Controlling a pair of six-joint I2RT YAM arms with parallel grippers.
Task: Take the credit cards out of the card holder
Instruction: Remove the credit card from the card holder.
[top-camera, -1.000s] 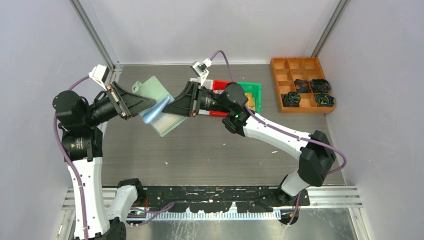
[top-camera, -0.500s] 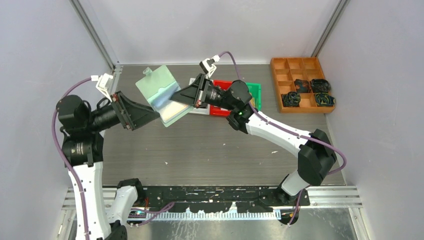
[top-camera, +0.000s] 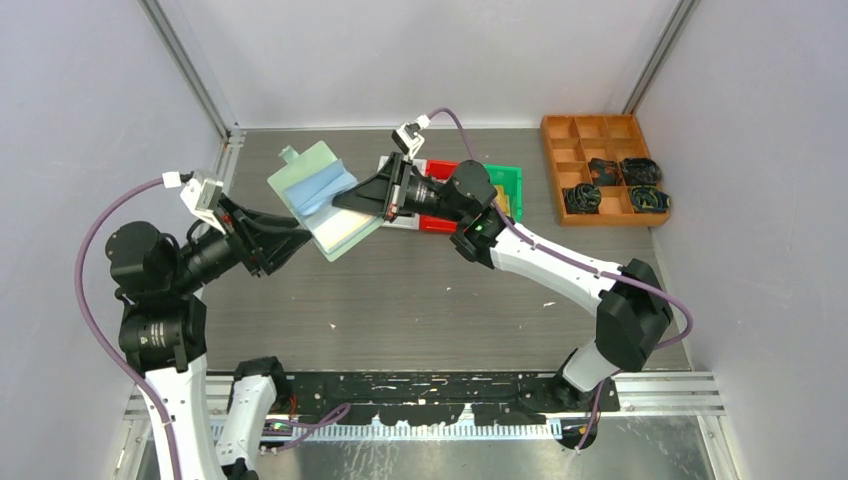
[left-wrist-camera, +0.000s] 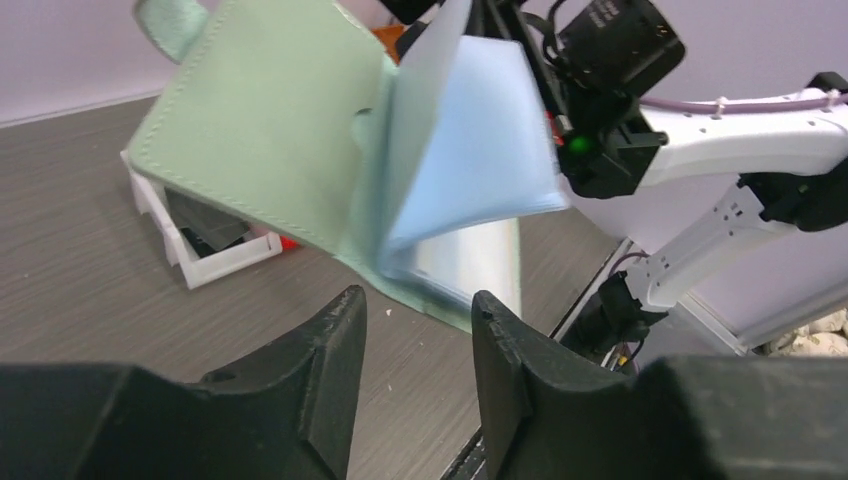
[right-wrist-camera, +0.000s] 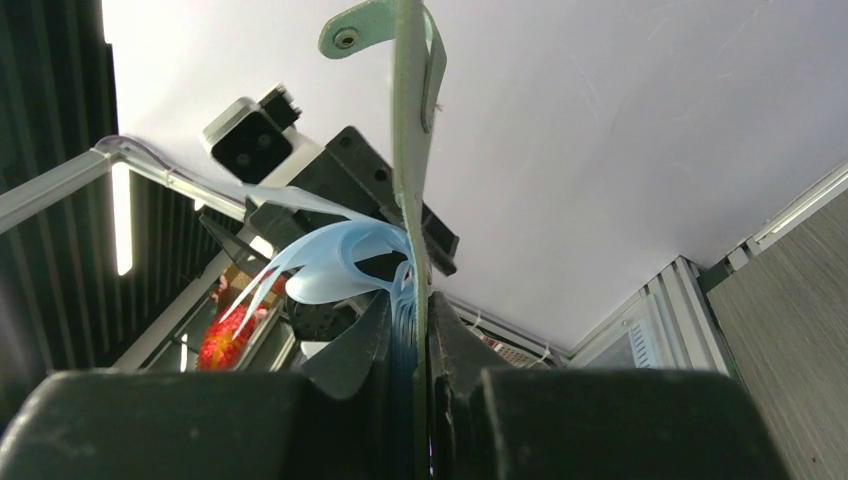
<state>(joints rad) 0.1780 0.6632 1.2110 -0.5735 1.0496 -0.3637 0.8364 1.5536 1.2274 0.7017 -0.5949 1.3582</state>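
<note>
The mint-green card holder (top-camera: 305, 172) hangs open above the table, its bluish clear pockets (top-camera: 326, 188) fanned out. My right gripper (top-camera: 347, 203) is shut on its edge; in the right wrist view (right-wrist-camera: 420, 325) the holder (right-wrist-camera: 410, 150) stands edge-on between the closed jaws. My left gripper (top-camera: 298, 236) is open and empty, just below and left of the holder, apart from it. In the left wrist view (left-wrist-camera: 415, 325) the holder (left-wrist-camera: 270, 130) hangs ahead of the fingers. A dark flat card (left-wrist-camera: 205, 222) lies in the white bin (left-wrist-camera: 160, 215). I cannot tell whether any card sits in the pockets.
White, red (top-camera: 441, 170) and green (top-camera: 505, 180) bins sit behind the right gripper at the table's back middle. An orange divided tray (top-camera: 570, 130) with black coiled cables (top-camera: 612, 185) stands at the back right. Walls close in both sides.
My left gripper has let go of the holder and drawn back down. The right gripper keeps the holder, which has stayed about in place and fanned open.
</note>
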